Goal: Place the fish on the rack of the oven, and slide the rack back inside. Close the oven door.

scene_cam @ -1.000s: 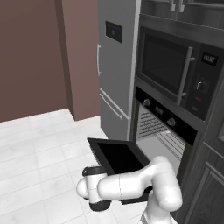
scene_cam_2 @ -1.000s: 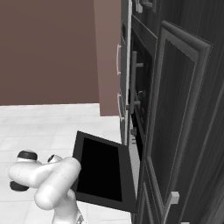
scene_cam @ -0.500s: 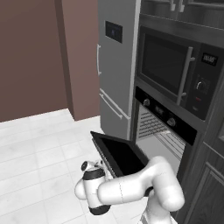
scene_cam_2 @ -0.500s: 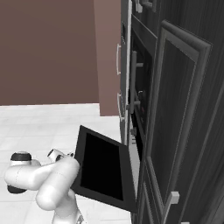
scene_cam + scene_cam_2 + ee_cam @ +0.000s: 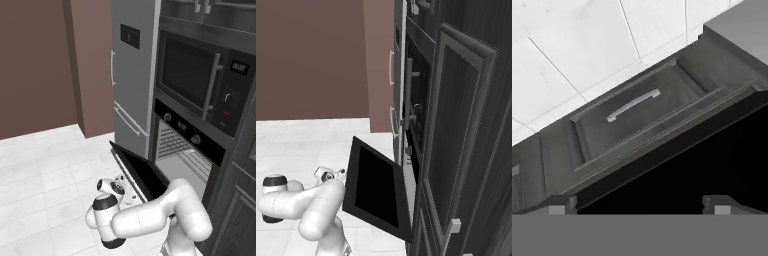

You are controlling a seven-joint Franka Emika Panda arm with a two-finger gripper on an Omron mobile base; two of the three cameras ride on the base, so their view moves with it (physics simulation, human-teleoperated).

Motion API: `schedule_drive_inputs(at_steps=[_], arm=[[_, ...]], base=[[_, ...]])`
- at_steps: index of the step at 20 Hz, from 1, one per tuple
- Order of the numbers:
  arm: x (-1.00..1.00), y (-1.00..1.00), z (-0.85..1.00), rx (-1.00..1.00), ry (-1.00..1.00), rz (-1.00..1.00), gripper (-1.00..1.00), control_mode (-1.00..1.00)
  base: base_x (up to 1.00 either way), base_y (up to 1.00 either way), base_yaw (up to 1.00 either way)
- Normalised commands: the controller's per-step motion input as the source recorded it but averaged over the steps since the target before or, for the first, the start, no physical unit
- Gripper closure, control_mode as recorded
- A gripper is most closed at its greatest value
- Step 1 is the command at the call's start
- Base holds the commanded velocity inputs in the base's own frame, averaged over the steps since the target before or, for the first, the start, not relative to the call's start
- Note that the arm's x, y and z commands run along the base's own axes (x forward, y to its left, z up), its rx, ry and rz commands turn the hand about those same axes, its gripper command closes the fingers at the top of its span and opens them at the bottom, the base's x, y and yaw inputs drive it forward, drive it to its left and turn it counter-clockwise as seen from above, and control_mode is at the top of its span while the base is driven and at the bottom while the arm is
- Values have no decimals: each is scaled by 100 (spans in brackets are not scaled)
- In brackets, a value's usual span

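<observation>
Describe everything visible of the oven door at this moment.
The oven door is a wide flat black panel with a dark glossy inner face, hinged along its lower edge. It stands partly raised, tilted outward from the oven opening, roughly halfway shut. The gripper sits low beside its outer edge; whether they touch cannot be told.

Both base views flank the oven door (image 5: 142,172), sharing it; hand view sits close beneath.
</observation>
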Motion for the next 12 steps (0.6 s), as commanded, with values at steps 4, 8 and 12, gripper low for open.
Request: schedule_drive_inputs(at_steps=[4,8,12], arm=[[22,-100,14,-27,-7,-16,-100,-100],[29,-100,19,-25,-7,-16,-100,-100],[31,-100,13,-20,-8,-16,-100,-100]], base=[[0,0,0],[0,0,0],[0,0,0]])
